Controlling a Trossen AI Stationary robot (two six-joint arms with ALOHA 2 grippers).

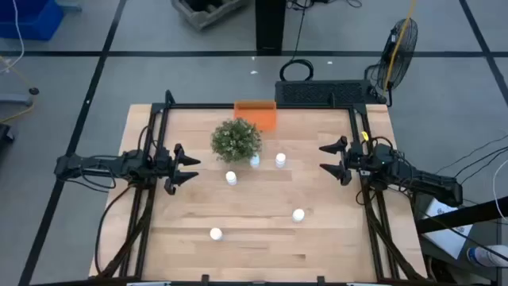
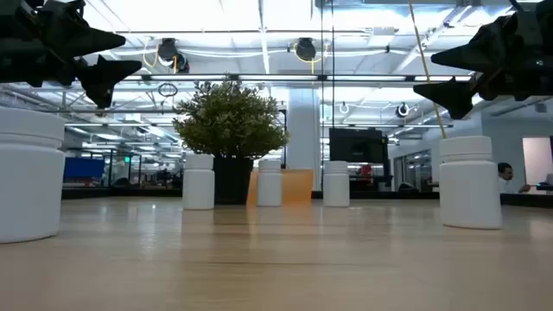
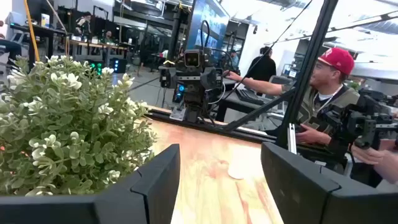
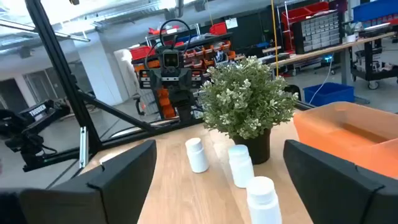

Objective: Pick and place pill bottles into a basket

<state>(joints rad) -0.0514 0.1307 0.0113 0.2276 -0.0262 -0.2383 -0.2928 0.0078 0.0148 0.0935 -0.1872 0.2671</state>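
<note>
Well, pill bottles (image 1: pixel 231 178) between (spread) grippers (image 1: pixel 187 168).

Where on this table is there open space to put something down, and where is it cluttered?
Bare wood runs along the near edge below the two front pill bottles, and beside each gripper. It is crowded mid-back: the plant, three bottles and the orange basket cluster there.
</note>
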